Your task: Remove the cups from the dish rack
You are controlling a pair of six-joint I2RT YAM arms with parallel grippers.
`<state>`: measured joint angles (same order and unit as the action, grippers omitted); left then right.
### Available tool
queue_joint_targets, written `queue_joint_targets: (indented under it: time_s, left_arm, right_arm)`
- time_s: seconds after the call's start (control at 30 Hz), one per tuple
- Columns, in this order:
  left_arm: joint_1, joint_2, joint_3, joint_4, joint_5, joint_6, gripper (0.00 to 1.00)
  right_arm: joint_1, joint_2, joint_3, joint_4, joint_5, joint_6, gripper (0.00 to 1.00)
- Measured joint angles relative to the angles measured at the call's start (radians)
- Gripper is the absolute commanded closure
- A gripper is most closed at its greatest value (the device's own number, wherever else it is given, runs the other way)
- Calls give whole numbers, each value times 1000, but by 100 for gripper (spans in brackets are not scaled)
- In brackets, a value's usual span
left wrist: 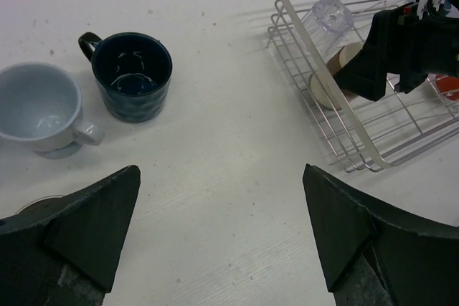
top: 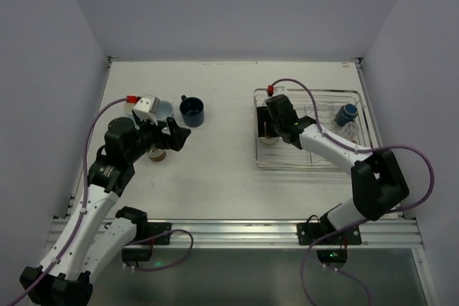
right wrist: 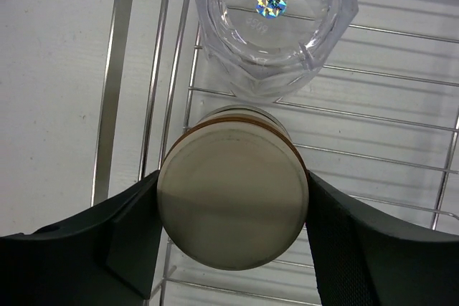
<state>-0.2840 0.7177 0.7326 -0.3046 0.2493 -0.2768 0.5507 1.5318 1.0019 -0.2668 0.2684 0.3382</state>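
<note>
Right gripper jaws clamped on cream cup sides, left end of dish rack. Cup likely light, rigid, slick, breakable. Left gripper jaws wide, empty.

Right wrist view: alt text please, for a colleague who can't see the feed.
A cream cup, its closed flat end facing the camera, sits between the two dark fingers of the right gripper, which press against both its sides. It is inside the wire dish rack, with a clear glass tumbler directly beyond it, touching or nearly so.
</note>
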Motion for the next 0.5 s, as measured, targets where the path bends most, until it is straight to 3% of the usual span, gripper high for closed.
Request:
queue_joint_targets:
  time_s: [0.13,0.27,0.37,0.5]
  left_arm:
    - [0,9,-12,29,66,-30,0]
    - [0,8,-57,157,198,-136,1]
    - [-19,16,-151,357,315,-274,1]
    - [-112,68,-270,583,386,-449,0]
  right_arm:
    - [10,-143,-64,-5,19,5,64]
    - [11,-412,-157,13,-6,37,67]
    - [10,-616,-245,107,-140,100,67]
    - [11,-730,-362,323,-378,247,67]
